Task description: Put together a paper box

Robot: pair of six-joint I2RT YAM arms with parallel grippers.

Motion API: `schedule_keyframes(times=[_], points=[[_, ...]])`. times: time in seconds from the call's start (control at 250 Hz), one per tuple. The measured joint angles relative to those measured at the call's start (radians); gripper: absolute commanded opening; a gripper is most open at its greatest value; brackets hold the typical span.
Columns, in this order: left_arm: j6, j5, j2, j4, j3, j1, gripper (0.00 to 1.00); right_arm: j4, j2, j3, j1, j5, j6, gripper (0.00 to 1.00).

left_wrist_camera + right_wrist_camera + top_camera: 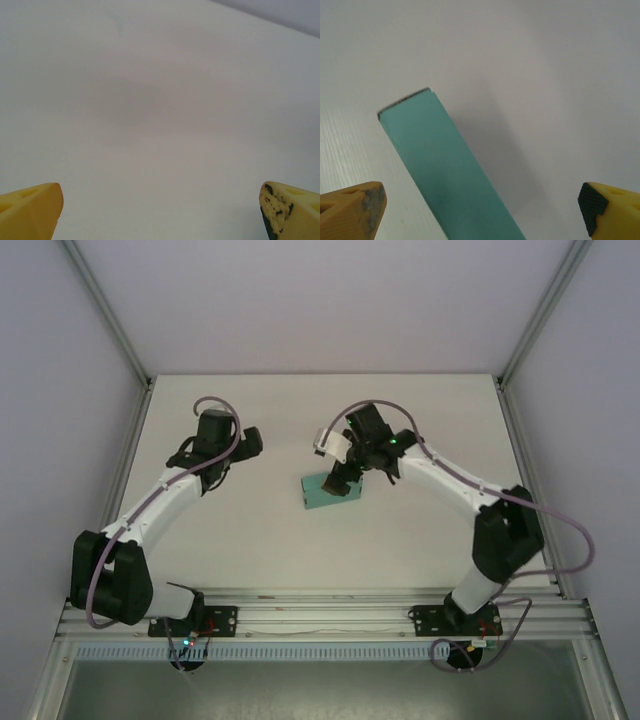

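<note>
The bench is pale, matte white, and its surface looks faintly ribbed from close up. Almost dead centre lies the paper box, a low teal-green card box sitting flat on the surface. Its long side runs roughly from 9 to 3 o'clock, with the 3 o'clock end skewed slightly toward 12. A soft shadow falls beside it. An aluminium rail borders the bench's 6 o'clock edge.

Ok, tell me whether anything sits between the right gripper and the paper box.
Nothing visible does. The right gripper hangs open just above the paper box, which lies on the white table, with no other thing between them.
</note>
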Motion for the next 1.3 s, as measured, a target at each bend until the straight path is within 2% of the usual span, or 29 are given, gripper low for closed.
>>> schedule_keyframes(times=[0.128,0.292,0.476,0.656,0.756,0.815,0.875,0.943,1.167,1.299], points=[[0.000,-0.003,0.000,-0.018,-0.024,0.020,1.00,-0.166,0.133,0.127,0.002,0.023,-0.163,0.95],[0.000,-0.004,0.000,-0.024,-0.043,0.033,1.00,-0.290,0.244,0.236,0.015,0.063,-0.262,0.92],[0.001,-0.008,0.000,-0.030,-0.044,0.033,1.00,-0.329,0.302,0.281,0.040,0.109,-0.303,0.78],[0.001,-0.010,-0.001,-0.040,-0.046,0.033,1.00,-0.324,0.332,0.287,0.063,0.170,-0.299,0.69],[0.001,-0.011,-0.016,-0.047,-0.063,0.033,1.00,-0.284,0.332,0.269,0.086,0.229,-0.282,0.60],[0.001,-0.015,-0.032,-0.053,-0.072,0.033,1.00,-0.249,0.332,0.248,0.100,0.264,-0.266,0.50],[0.001,-0.019,-0.049,-0.056,-0.078,0.033,1.00,-0.214,0.330,0.225,0.111,0.300,-0.242,0.48],[0.000,-0.024,-0.079,-0.060,-0.086,0.033,1.00,-0.144,0.316,0.186,0.119,0.357,-0.226,0.41],[-0.004,-0.026,-0.158,-0.060,-0.129,0.033,1.00,0.175,0.244,-0.021,0.145,0.568,-0.231,0.45],[-0.006,-0.026,-0.166,-0.061,-0.137,0.033,1.00,0.246,0.244,-0.051,0.161,0.638,-0.236,0.61]])
